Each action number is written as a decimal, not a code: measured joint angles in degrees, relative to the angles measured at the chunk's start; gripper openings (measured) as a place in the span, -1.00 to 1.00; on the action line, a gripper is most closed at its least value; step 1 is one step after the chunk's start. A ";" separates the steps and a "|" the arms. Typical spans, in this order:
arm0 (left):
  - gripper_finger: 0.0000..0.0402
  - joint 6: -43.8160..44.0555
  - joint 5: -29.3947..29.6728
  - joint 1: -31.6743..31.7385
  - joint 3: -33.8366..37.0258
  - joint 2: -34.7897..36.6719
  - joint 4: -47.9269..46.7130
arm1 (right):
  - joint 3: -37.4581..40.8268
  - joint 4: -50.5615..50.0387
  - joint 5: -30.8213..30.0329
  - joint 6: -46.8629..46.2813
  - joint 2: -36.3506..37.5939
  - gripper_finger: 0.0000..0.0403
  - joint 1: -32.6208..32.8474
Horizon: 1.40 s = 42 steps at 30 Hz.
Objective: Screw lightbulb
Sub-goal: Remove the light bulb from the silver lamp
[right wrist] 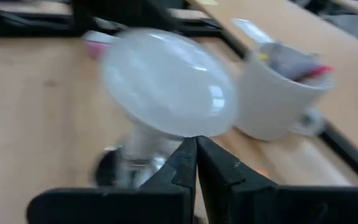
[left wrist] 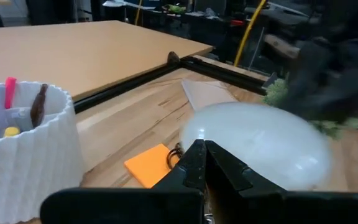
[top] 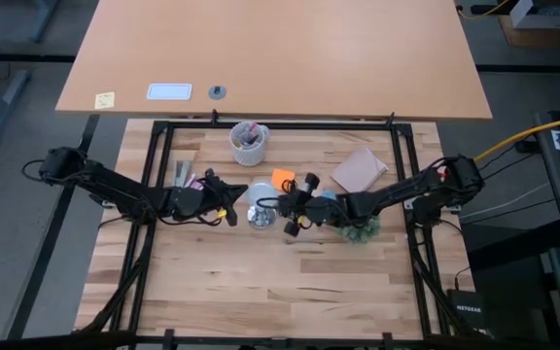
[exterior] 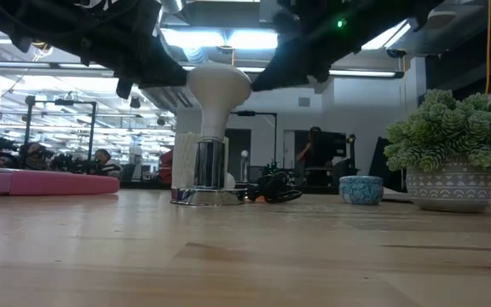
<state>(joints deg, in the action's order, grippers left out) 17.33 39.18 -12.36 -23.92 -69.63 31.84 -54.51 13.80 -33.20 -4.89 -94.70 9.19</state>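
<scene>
The wooden counter [exterior: 228, 256] lay bare at its front edge. Toward its middle the lightbulb [exterior: 218, 92] stood upright, its round white dome on top and its narrow neck running down into a shiny silver socket [exterior: 204, 173] that sat on the counter. From above, the lightbulb [top: 261, 199] sat between the two arms.

The left gripper [left wrist: 202, 163] hung just beside the dome on its left, fingers pressed together and holding nothing; whether the tips touched the glass could not be told. The right gripper [right wrist: 196, 155] came in from the opposite side, its fingers also pressed together and empty, the tips right at the edge of the dome.

An orange sticky note [top: 282, 179] lay just behind the lightbulb. To the right, a small blue bowl [exterior: 361, 189] and a potted green plant [exterior: 454, 162] stood near the right arm. A pink case [exterior: 45, 182] lay flat at the left.

Farther back, a white ribbed cup of pens [top: 248, 143] stood near the rear frame, and a tan card [top: 359, 169] lay off to its right. Beyond the counter, people sat in the room behind.
</scene>
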 joint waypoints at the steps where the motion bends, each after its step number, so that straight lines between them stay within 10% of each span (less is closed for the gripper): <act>1: -1.00 0.01 -0.42 -0.07 0.00 0.00 0.21 | 0.01 -0.47 -1.45 0.00 -0.05 -0.91 -0.10; 6: -1.00 -0.99 -6.65 -1.18 -0.14 -0.30 0.54 | -0.35 -0.17 -4.37 -0.73 -0.10 -0.91 -1.02; 42: -1.00 -8.50 1.97 -0.06 -0.09 -0.13 5.23 | -0.19 9.16 3.24 2.27 -0.11 -0.91 -5.13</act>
<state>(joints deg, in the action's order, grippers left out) 8.82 41.15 -12.42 -24.01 -69.76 37.08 -54.70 22.97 -29.96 -2.61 -94.80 4.06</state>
